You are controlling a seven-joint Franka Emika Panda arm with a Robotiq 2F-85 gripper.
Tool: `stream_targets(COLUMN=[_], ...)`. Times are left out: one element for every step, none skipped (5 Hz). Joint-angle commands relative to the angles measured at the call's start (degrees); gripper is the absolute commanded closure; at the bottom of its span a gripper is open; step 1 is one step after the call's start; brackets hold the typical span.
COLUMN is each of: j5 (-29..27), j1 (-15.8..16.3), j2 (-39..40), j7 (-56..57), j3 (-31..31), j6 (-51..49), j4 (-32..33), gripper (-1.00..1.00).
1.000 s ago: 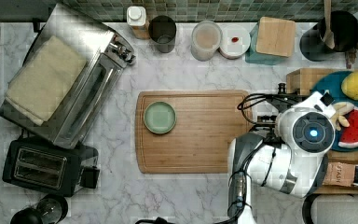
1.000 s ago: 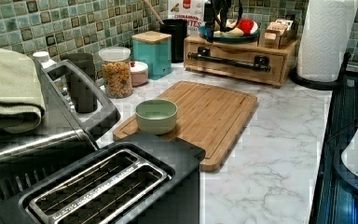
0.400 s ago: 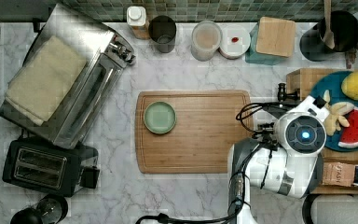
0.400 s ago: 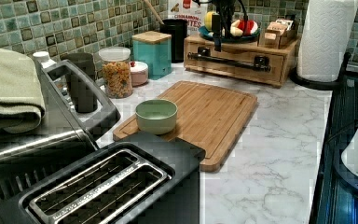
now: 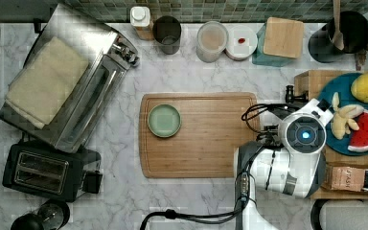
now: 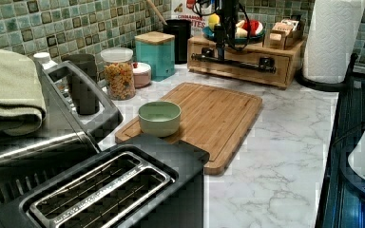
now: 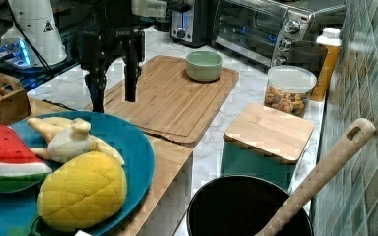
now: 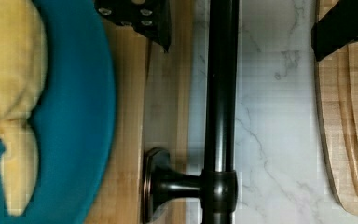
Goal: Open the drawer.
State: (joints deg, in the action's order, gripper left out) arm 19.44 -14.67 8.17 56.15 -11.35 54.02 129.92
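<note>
The light-wood drawer (image 6: 241, 68) sits shut in its box at the back of the left view, with a blue plate on top. Its dark bar handle (image 8: 221, 93) runs across the front on posts. My gripper (image 8: 241, 46) is open and straddles the bar: one finger (image 8: 140, 18) hangs over the drawer's wood, the other (image 8: 345, 28) over the marble, neither touching it. In the right view the gripper (image 7: 114, 91) hangs beside the plate. In the left view the gripper (image 6: 228, 45) stands just above the handle (image 6: 237, 61). The arm's wrist (image 5: 302, 134) hides the fingers in the top view.
A cutting board (image 5: 199, 134) with a green bowl (image 5: 164, 120) lies close to the drawer front. The blue plate (image 5: 329, 134) holds toy fruit. A teal box with a wooden lid (image 5: 281, 38), jars, a toaster oven (image 5: 72, 81) and a paper towel roll (image 6: 332, 38) stand around.
The arm is still over the drawer front. In the left view the gripper has come down toward the handle.
</note>
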Motion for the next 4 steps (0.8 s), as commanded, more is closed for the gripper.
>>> stream_targets(j5=[0.85,0.72,-1.4,-3.32], j1=[-0.04,-0.46,-1.32,-2.52], j2=[2.13,3.78,6.86,8.67], j7=[-6.37,-7.02,-4.8,-3.26], j3=[-1.09,-1.62,-1.28,-0.11], j6=[4.32,6.01,10.08,12.12], j4=[0.78,1.55,1.17,1.11], gripper=[-1.0,-1.0,-1.0,-1.0])
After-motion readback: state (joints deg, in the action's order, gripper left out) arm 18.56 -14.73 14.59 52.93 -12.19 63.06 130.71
